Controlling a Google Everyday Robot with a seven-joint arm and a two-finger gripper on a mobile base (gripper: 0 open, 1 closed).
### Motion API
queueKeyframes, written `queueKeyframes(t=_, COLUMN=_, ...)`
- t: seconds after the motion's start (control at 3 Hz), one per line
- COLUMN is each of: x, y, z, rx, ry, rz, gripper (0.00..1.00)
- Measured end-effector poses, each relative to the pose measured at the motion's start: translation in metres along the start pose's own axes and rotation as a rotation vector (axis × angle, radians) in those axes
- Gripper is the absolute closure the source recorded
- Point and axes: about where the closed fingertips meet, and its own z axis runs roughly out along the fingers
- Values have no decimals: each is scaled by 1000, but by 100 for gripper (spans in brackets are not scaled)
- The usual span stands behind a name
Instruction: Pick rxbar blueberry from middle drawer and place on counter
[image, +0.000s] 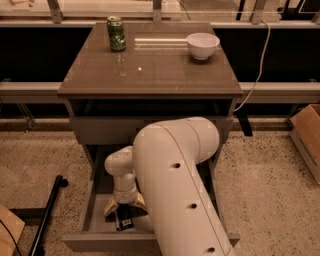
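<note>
The middle drawer (95, 222) is pulled out at the bottom of the grey cabinet, its pale floor showing. The rxbar blueberry (124, 221), a dark wrapper with pale label marks, lies flat on that floor near the drawer's front. My gripper (125, 206) hangs straight down inside the drawer, directly over the far end of the bar. Its tan fingers (111, 207) are spread to either side of the bar and hold nothing. My large white arm covers the right half of the drawer. The counter (165, 70) is the glossy brown top above.
A green can (116, 33) stands at the counter's back left and a white bowl (202, 45) at its back right. A black pole (47, 216) lies on the floor at left. A cardboard box (307, 136) sits at right. A white cable (256, 70) hangs beside the cabinet.
</note>
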Motion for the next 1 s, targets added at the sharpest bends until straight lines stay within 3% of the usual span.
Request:
queueKeyframes(t=0.33, x=2, y=0, z=18, rx=5, ry=42, rz=32, gripper=23)
queueKeyframes(t=1.0, x=7, y=0, z=8, rx=6, ry=47, rz=38, gripper=69)
